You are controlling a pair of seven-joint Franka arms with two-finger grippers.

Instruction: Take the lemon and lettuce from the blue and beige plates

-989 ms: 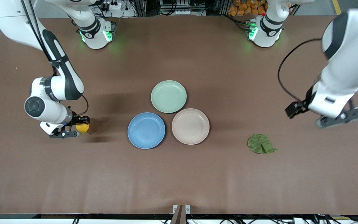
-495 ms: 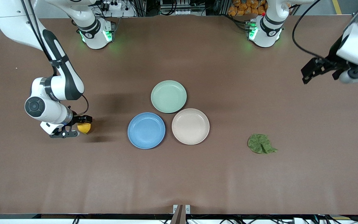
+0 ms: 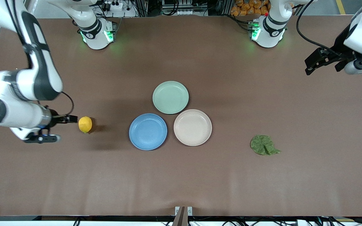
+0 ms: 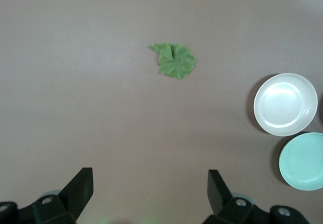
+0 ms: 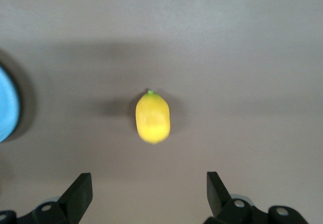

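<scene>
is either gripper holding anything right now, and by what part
Nothing is held. The right gripper is open above the lemon on the table; the left gripper is open, with the lettuce lying loose.

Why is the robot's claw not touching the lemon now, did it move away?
Yes. The right end effector let go and backed off from the lemon, away from the blue plate, toward the table's right-arm end.

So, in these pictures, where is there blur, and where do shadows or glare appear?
Right wrist view: the small oval yellow lemon looks soft and smeared, with a faint shadow beside it. Left wrist view: the flat wrinkled green lettuce leaf is fairly sharp; the round beige plate shows a bright sheen. Front view: the right gripper is slightly blurred, and a dark shadow lies on the brown table near the lemon.
</scene>
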